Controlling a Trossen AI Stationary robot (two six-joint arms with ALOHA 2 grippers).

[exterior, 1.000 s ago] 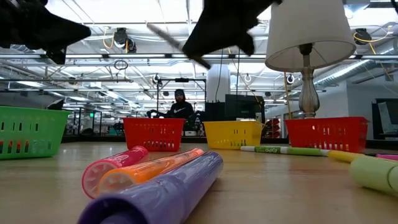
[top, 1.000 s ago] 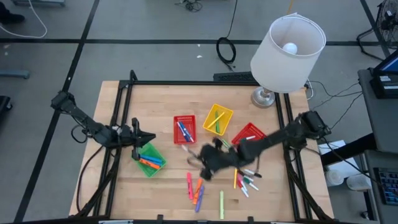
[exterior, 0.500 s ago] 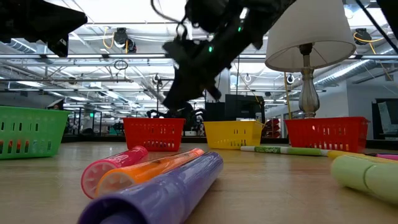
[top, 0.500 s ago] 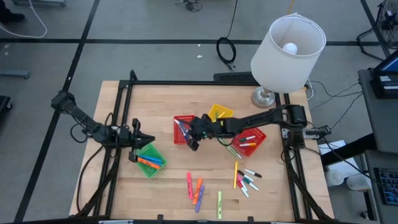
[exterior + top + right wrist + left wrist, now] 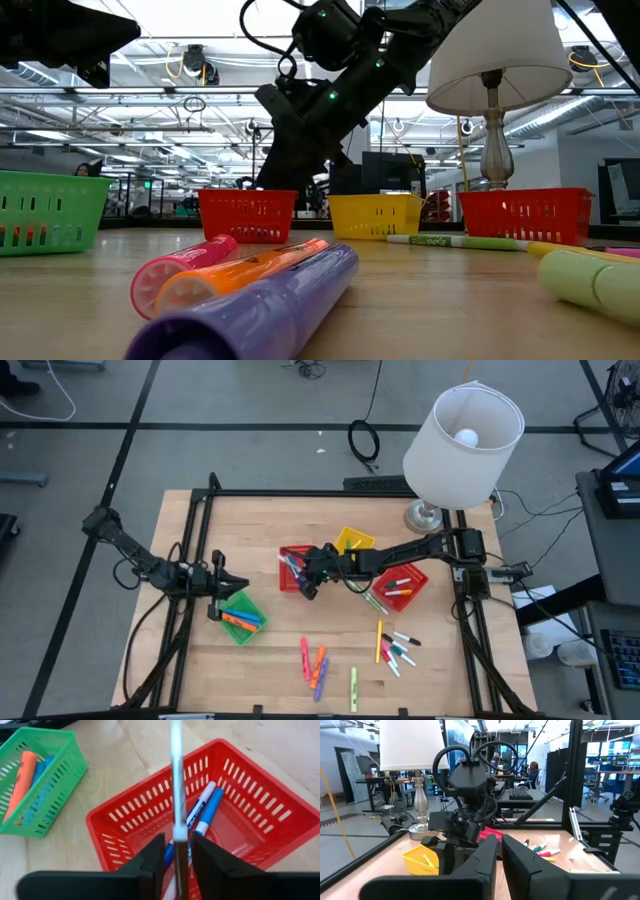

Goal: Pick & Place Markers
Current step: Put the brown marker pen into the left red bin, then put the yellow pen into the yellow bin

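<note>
My right gripper (image 5: 304, 576) (image 5: 178, 854) hangs over the left red basket (image 5: 296, 567) (image 5: 200, 820) and is opening around a thin pale marker (image 5: 176, 780). Blue-and-white markers (image 5: 205, 807) lie in that basket. Orange and blue markers (image 5: 243, 620) lie in the green basket (image 5: 240, 616). More markers lie flat on the wood near the near edge: pink, orange and purple ones (image 5: 314, 662), a green one (image 5: 353, 687) and a cluster (image 5: 393, 647). My left gripper (image 5: 226, 584) (image 5: 499, 865) waits, shut, beside the green basket. My right gripper has opened its two fingers around the thin marker's dark end (image 5: 179, 847). The fingers slant down from the table's right. The marker is lifted clear, and its pale barrel (image 5: 175, 765) sticks out past the fingertips over the red basket.
A yellow basket (image 5: 351, 547) and a second red basket (image 5: 402, 582) holding markers stand right of the first red one. A lamp (image 5: 455, 440) stands at the far right corner. Black frame rails (image 5: 190, 560) run along both sides. Bare wood lies near the near left corner.
My right gripper, carrying the thin marker, has swung from above the loose markers in the table's middle toward the far left, to a spot over the left red basket, and has kept nearly still there for the last half second.
</note>
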